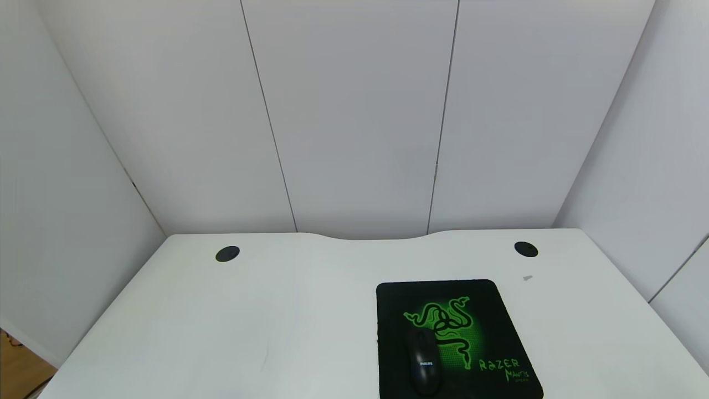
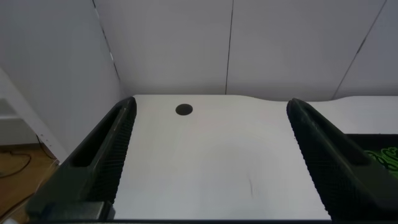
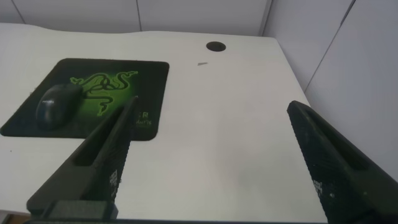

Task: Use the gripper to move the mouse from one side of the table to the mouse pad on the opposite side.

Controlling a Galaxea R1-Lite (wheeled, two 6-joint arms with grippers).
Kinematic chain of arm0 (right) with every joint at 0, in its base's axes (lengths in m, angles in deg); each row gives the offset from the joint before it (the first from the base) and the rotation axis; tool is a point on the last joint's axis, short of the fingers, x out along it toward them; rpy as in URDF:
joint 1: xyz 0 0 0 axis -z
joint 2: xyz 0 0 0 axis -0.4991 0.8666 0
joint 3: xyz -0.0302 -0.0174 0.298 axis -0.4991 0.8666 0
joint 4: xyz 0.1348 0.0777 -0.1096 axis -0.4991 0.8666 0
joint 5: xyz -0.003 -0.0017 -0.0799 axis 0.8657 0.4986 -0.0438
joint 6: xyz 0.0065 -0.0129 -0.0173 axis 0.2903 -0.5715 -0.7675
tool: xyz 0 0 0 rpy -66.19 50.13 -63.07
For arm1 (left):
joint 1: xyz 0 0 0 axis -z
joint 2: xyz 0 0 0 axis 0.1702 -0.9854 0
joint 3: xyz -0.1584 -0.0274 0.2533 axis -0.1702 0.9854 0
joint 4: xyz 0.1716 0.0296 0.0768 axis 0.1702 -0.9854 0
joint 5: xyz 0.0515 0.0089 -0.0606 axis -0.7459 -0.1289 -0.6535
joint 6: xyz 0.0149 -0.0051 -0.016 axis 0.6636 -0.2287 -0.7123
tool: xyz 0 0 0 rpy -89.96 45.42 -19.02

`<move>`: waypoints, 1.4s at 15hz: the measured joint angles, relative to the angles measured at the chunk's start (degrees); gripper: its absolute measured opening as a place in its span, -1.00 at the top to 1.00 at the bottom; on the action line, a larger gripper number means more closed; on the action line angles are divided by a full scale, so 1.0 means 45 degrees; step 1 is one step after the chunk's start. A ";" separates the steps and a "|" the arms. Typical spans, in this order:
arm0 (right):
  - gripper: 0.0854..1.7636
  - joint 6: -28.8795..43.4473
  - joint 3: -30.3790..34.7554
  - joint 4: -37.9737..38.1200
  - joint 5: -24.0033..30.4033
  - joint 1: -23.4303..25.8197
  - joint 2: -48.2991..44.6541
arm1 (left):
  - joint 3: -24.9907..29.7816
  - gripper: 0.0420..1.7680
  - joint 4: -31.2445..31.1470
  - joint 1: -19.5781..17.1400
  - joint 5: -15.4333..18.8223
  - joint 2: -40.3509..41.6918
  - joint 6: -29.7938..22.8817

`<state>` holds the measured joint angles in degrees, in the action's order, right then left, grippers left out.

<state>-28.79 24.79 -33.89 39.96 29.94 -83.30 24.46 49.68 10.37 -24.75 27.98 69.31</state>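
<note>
The black mouse (image 1: pixel 424 363) lies on the black Razer mouse pad (image 1: pixel 487 310), on the pad's near left part, on the right half of the white table (image 1: pixel 277 310). The right wrist view shows the mouse (image 3: pixel 55 104) on the pad (image 3: pixel 146 74) too. Neither gripper shows in the head view. My left gripper (image 2: pixel 210 112) is open and empty above the table's left side. My right gripper (image 3: pixel 210 112) is open and empty above the bare table to the right of the pad.
Two round black grommets sit near the far edge, one left (image 1: pixel 227 254) and one right (image 1: pixel 525 249). A small grey scrap (image 1: pixel 527 278) lies near the right grommet. White wall panels close in the back and sides. The pad's edge (image 2: pixel 382 155) shows in the left wrist view.
</note>
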 joint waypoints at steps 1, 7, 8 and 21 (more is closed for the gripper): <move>-0.94 0.0005 0.0000 0.0000 0.0000 0.0000 0.0000 | 0.0062 -0.94 -0.0005 0.0000 -0.0019 0.0531 0.0000; -0.94 0.0005 0.0000 0.0000 0.0000 0.0000 0.0000 | 0.0271 -0.94 0.0098 0.0011 -0.0328 0.3302 0.0116; -0.94 0.0005 0.0000 0.0000 0.0000 0.0000 0.0000 | 0.0344 -0.94 0.0127 -0.0019 -0.0306 0.3798 0.0152; -0.94 0.0005 0.0000 0.0000 0.0005 0.0000 0.0000 | 0.6502 -0.94 0.2007 -0.0087 0.0488 0.6607 0.0420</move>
<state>-28.77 24.79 -33.89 39.99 29.94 -83.30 53.72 58.71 9.98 -22.55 57.71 71.20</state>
